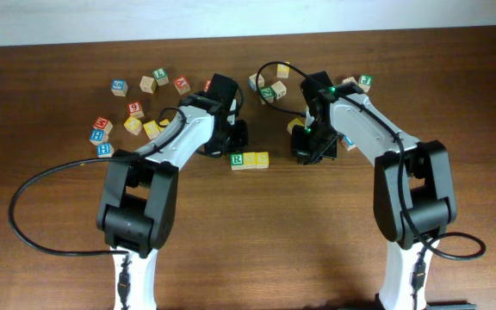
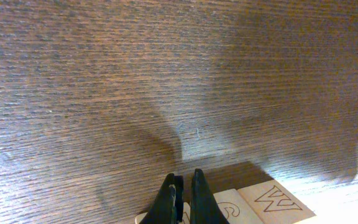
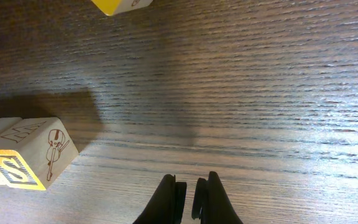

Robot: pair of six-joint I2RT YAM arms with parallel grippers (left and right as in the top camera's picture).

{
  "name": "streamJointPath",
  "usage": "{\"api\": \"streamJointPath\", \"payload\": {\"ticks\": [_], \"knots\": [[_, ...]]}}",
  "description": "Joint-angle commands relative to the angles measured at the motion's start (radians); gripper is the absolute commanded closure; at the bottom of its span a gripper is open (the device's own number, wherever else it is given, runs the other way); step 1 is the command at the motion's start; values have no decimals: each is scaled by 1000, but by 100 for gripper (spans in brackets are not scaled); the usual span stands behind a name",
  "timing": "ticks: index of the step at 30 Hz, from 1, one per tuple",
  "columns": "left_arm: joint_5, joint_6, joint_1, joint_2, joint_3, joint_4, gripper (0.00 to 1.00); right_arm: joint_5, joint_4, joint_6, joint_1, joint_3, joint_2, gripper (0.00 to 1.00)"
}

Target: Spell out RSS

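At overhead centre the R cube (image 1: 238, 160) and a yellow cube (image 1: 259, 159) are seen touching; a second yellow cube (image 1: 296, 127) is half hidden beside the right arm (image 1: 364, 129). Only in the wrist views are the left gripper (image 2: 183, 198) and right gripper (image 3: 191, 198) shown fully closed, with nothing held.

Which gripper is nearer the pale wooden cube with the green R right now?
Left. The left gripper sits close on the far side of the pale wooden green-R cube; the right gripper stands apart, past the yellow wooden cube beside it.
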Motion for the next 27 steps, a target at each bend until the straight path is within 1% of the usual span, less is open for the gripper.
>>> {"api": "streamJointPath", "payload": {"ticks": [1,6,10,15,22,27], "knots": [[11,-8,10,6,22,2,100,-1,0,-3,4,18,5,96],[0,-9,72,6,93,-72,100,-1,0,-4,4,18,5,96],[-6,-9,135,6,101,-161,100,-1,13,-3,6,12,6,96],[-7,-8,135,6,98,-291,100,-2,62,5,32,-21,16,96],[-7,-9,112,6,71,-294,100,-6,101,10,66,-21,19,96],[-6,-10,103,6,71,-266,100,-6,145,43,84,-22,19,96]]}}
